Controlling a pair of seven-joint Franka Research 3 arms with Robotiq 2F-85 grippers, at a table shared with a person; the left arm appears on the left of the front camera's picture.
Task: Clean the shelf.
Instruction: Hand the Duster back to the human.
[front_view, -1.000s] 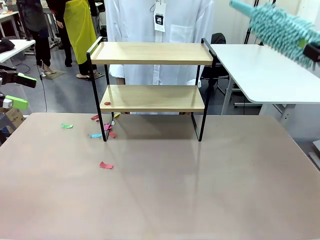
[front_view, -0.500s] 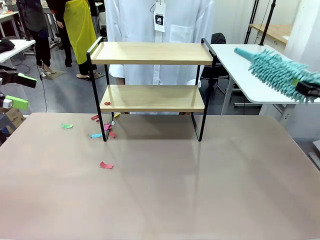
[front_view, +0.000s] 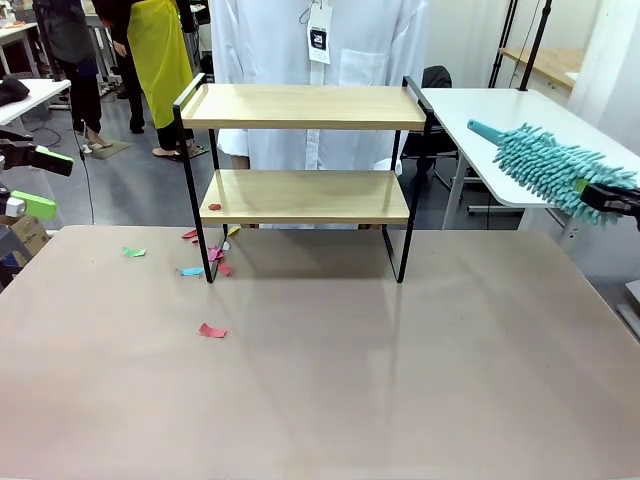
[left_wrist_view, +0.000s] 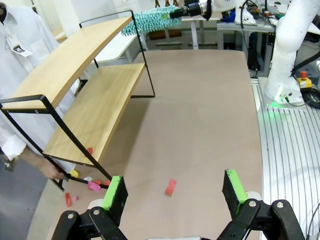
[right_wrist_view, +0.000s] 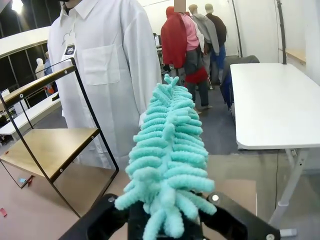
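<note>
Shelf (front_view: 303, 180): a small two-tier rack, two pale wooden boards in a thin black frame with raised end rails, standing on the beige bench (front_view: 320, 370) toward its far edge, roughly in the middle.
Top board: bare wood as far as I can see from the front.
Lower board: one small red scrap (front_view: 214, 207) lies near its left end.
Paper scraps (front_view: 205, 262): red, pink, blue, green and yellow bits lie scattered on the bench around the shelf's left legs; one red piece (front_view: 211, 330) sits apart, nearer the robot.
Right claw (front_view: 608, 197): at the right edge of the front view, above and beyond the bench's right side, clamped on the fluffy end of a teal duster.
Duster (front_view: 545, 164): fluffy chenille head, the handle end pointing left and slightly up toward the shelf, well apart from it and hanging in front of the white table (front_view: 520, 140).
Left claw (left_wrist_view: 174, 197): fingers wide apart with nothing between them, green pads facing each other, hovering over the bench's left side; in its own view the red piece lies on the bench between and beyond the fingers.
Person (front_view: 320, 40): in a white coat, standing right behind the shelf at the far side.
</note>
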